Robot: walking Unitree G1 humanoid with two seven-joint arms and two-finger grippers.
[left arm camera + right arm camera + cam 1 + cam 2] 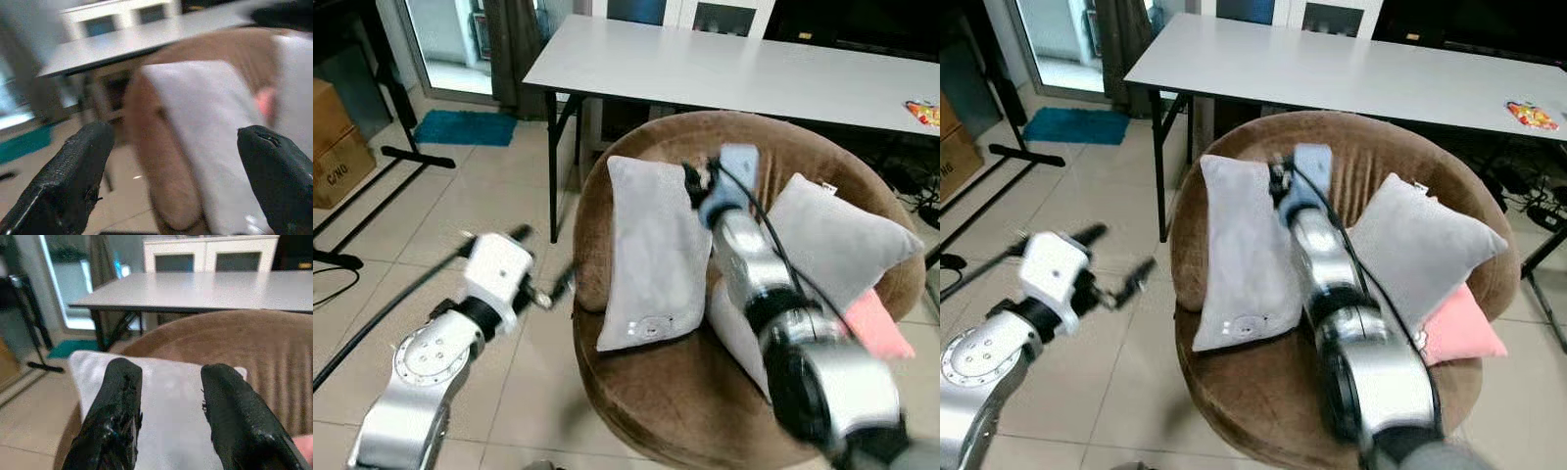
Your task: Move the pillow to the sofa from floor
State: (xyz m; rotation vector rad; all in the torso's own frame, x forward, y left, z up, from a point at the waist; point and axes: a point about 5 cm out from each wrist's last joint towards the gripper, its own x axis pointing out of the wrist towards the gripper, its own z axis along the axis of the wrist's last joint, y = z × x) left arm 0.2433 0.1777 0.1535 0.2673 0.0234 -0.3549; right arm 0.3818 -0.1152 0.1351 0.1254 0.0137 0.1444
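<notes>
Left eye view: your two arms reach toward a round brown plush sofa point(636, 392).

Your left gripper point(546, 266) hovers over glossy floor tiles point(489, 196), fingers spread apart. Beside it, a soft rectangular grey pillow point(651, 250) leans upright on the sofa. Your right gripper point(168, 396), fingers parted, sits at its top edge.

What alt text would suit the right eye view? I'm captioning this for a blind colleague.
A grey pillow leans upright on a round brown sofa chair, with the right gripper at its top edge, fingers apart. A second grey pillow and a pink pillow lie beside it; the left gripper hovers open over the tiled floor.
</notes>
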